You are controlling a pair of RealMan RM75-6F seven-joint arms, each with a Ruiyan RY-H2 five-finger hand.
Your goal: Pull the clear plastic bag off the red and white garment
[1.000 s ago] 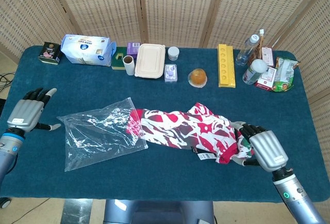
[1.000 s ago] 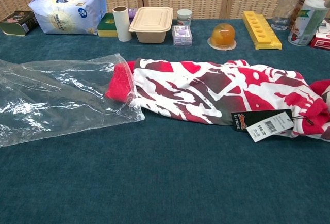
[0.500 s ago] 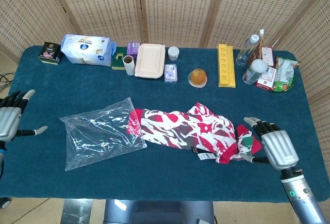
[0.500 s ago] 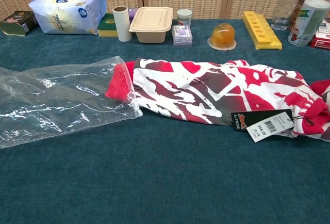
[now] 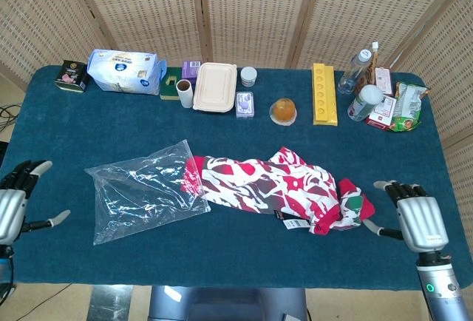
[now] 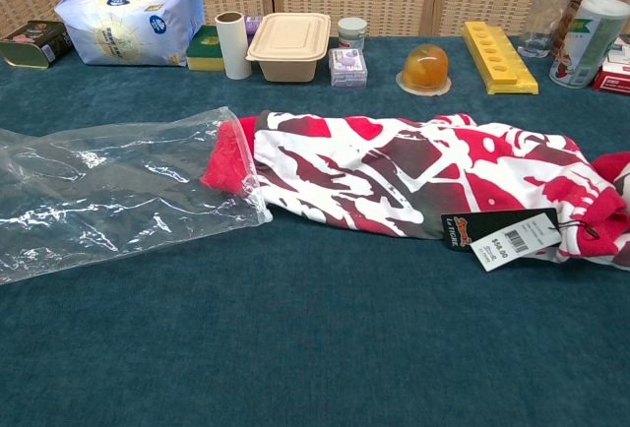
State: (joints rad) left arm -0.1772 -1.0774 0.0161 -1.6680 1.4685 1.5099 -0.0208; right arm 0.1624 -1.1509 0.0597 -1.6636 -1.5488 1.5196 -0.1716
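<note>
The red and white garment [image 5: 277,189] [image 6: 413,176] lies stretched across the middle of the blue table, a price tag [image 6: 502,238] at its right end. Only its red left tip sits inside the mouth of the clear plastic bag [image 5: 144,189] [image 6: 108,196], which lies flat to the left. My left hand [image 5: 16,201] hovers at the table's left edge, fingers spread, well apart from the bag. My right hand [image 5: 415,219] is at the right, fingers spread, a short way off the garment's right end. Neither hand shows in the chest view.
Along the far edge stand a tin [image 5: 72,74], a blue-white packet [image 5: 123,69], a roll [image 5: 185,92], a beige lidded box [image 5: 216,86], small jars [image 5: 248,76], an orange dome [image 5: 283,110], a yellow tray [image 5: 324,93], bottles [image 5: 356,69] and snack packs [image 5: 403,106].
My right hand has let go of the garment's right end and drawn back to the right. My left hand has moved left and up, away from the bag. The bag has settled flatter.
</note>
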